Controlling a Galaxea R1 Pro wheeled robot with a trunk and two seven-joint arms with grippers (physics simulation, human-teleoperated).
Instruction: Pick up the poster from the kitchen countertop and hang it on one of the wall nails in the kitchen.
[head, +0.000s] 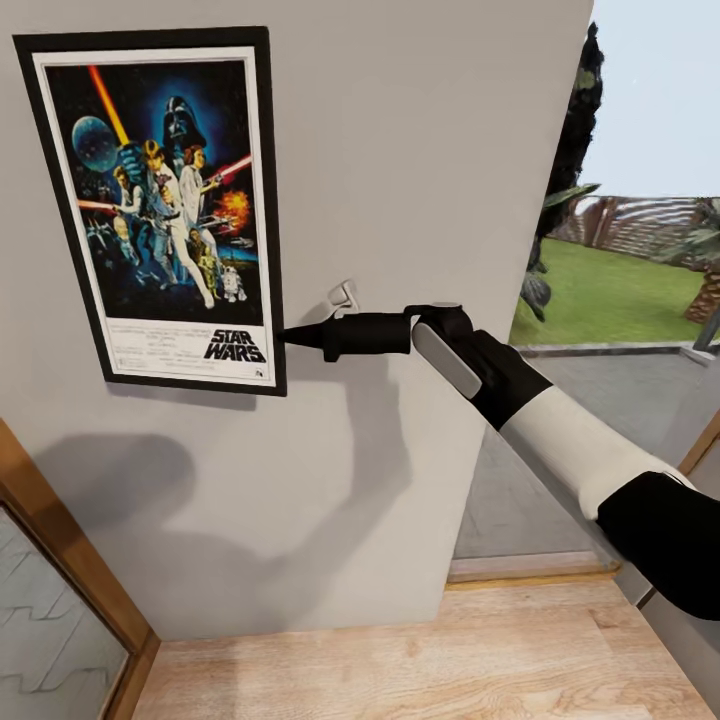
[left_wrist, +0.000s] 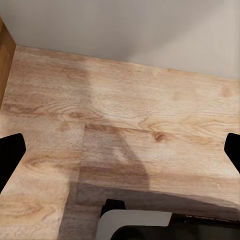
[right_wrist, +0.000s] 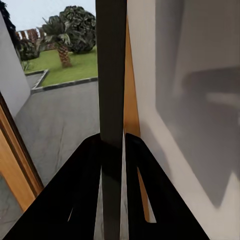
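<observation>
Head view: found the poster flat against the grey wall, upright, long axis vertical, artwork facing out, "STAR WARS" lettering at the bottom and reading level. Pinched by the right pincer at the frame's right edge, near the lower corner, with the arm reaching in from the right. Noted a small pale hook-like fitting on the wall just beside that edge, above the pincer; could not tell whether it was a nail. Could not see any nail behind the frame either. Judged the main risk so: if let go without a catch on a nail, likely to slide down the wall to the floor. Judged a second risk: with so low and one-sided a grip, liable to swing or tilt.

Left wrist view: looked down on the wooden floor, with the left pincer spread wide and holding nothing.

Right wrist view: met the poster edge-on as a dark strip clamped between the right pincer's closed fingers, close along the wall.
</observation>
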